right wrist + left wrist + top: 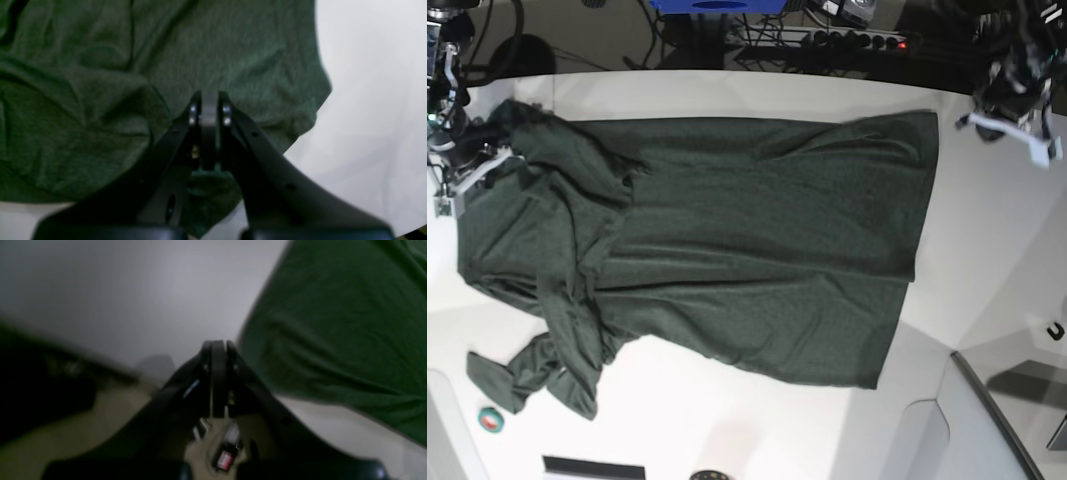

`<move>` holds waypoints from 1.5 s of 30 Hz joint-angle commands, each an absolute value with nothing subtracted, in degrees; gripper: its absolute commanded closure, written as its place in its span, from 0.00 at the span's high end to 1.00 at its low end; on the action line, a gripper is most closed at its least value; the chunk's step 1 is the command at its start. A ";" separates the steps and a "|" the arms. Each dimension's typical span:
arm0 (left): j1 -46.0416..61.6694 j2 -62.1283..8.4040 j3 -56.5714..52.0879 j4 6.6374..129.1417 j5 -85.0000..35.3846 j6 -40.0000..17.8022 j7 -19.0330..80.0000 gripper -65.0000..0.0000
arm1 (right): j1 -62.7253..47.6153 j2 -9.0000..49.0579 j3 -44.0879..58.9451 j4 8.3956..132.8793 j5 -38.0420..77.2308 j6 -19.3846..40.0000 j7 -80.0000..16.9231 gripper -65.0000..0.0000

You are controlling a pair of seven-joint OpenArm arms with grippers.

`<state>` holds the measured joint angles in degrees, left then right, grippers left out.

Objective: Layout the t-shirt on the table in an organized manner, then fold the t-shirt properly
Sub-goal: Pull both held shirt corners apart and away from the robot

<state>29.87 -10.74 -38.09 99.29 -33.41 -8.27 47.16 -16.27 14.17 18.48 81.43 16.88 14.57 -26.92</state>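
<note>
The dark green t-shirt (747,240) lies spread across the white table (987,250), its body mostly flat. One end is bunched, and a sleeve (527,375) is crumpled at the near left. My right gripper (209,96) is shut and hovers over wrinkled cloth (100,83) near the shirt's edge; I see no fold pinched between its fingers. In the base view it sits at the shirt's far-left corner (482,165). My left gripper (218,343) is shut on nothing, just off the shirt's edge (333,323). In the base view it hangs at the far right (1012,130), beyond the hem.
A small green tape roll (491,420) lies near the front left corner, with a dark flat item (592,467) at the front edge. Cables and a power strip (847,40) run behind the table. The table's curved edge (987,400) cuts in at the front right.
</note>
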 commanded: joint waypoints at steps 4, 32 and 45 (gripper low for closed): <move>32.40 -11.12 -42.33 95.52 -39.78 -20.88 46.29 0.05 | -16.75 15.08 18.59 82.51 17.19 14.64 -25.63 0.02; 20.53 -1.01 -49.27 82.51 -29.14 -34.42 46.29 0.69 | -17.63 15.16 18.95 82.24 17.10 21.93 -25.80 0.02; 19.12 -1.27 -44.35 79.87 -27.56 -34.24 42.95 0.67 | -18.77 15.16 18.95 82.33 17.10 22.02 -25.71 0.02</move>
<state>18.52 -1.06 -44.27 79.55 -27.59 -34.39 42.46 -18.92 14.26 18.44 81.36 16.67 21.56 -26.81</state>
